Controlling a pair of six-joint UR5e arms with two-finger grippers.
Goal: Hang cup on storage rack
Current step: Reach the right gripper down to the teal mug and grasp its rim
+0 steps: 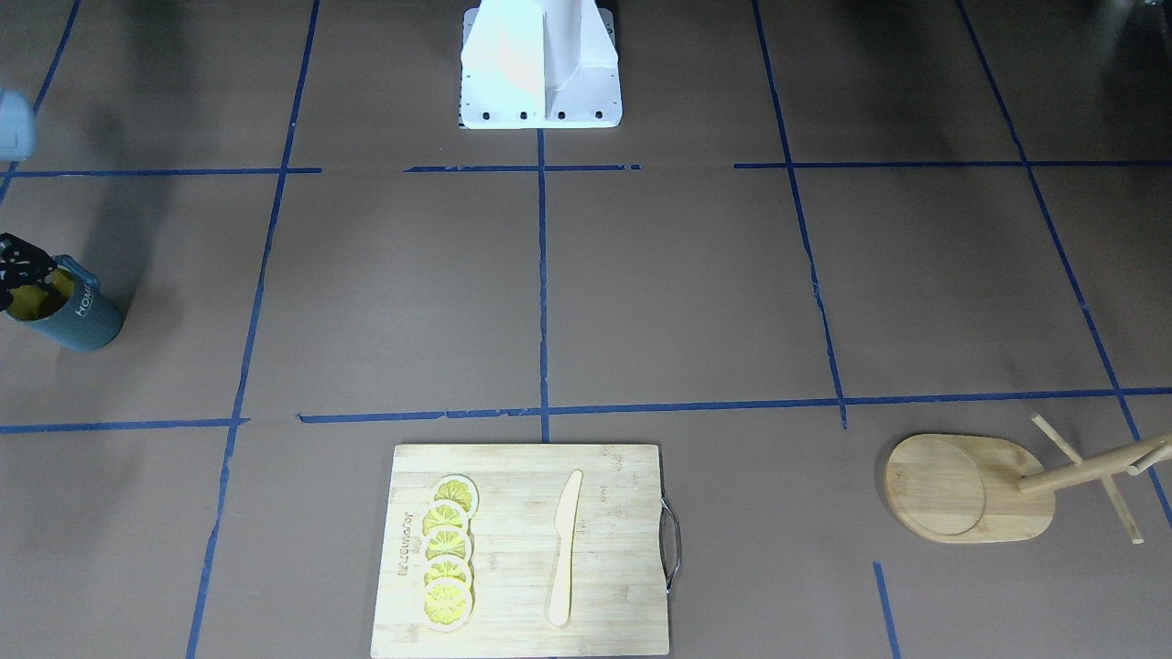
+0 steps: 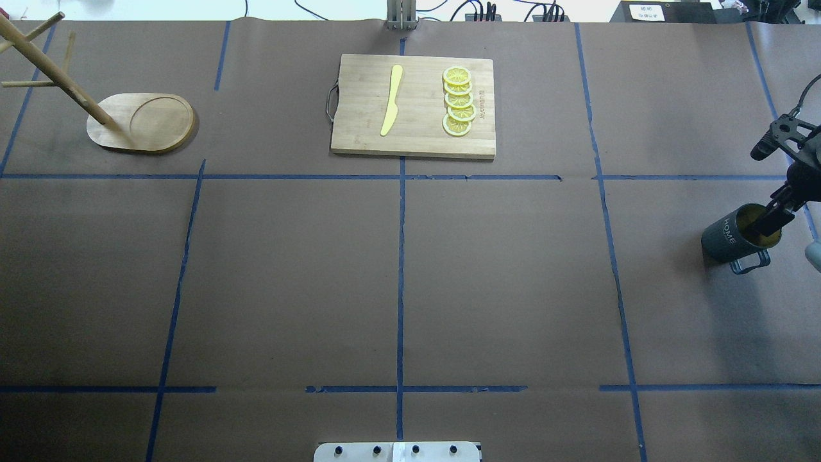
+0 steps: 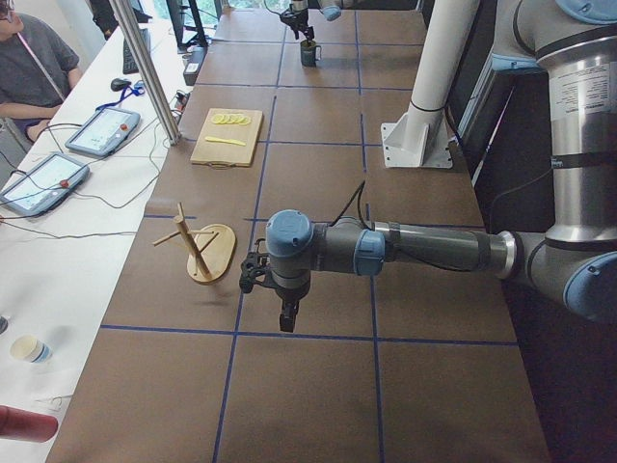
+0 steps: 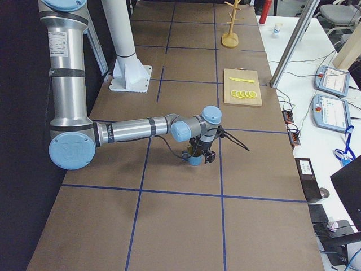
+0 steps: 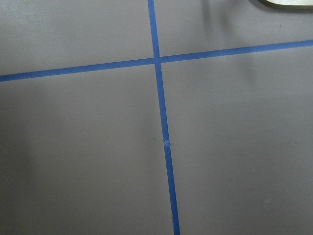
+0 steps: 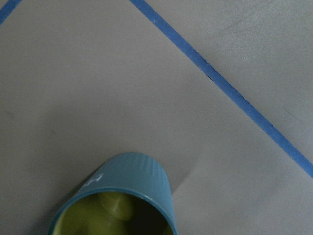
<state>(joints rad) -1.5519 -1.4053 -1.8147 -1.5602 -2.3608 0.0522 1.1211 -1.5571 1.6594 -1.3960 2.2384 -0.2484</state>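
The cup [image 2: 731, 236], dark teal-grey with a yellow inside and white lettering, stands at the table's right edge; it also shows in the front-facing view [image 1: 73, 316] and the right wrist view [image 6: 122, 196]. My right gripper [image 2: 773, 215] is at its rim, wide open, not gripping the cup. The storage rack [image 2: 147, 122], a light wooden mug tree with an oval base, stands at the far left. My left gripper [image 3: 287, 318] hovers over the table beside the rack [image 3: 207, 253]; it shows only in the left side view, so I cannot tell if it is open or shut.
A bamboo cutting board [image 2: 414, 106] with a yellow knife [image 2: 391, 99] and lemon slices [image 2: 458, 101] lies at the far middle. Blue tape lines [image 2: 401, 256] cross the brown table. The robot's base [image 1: 540, 64] is at the near middle.
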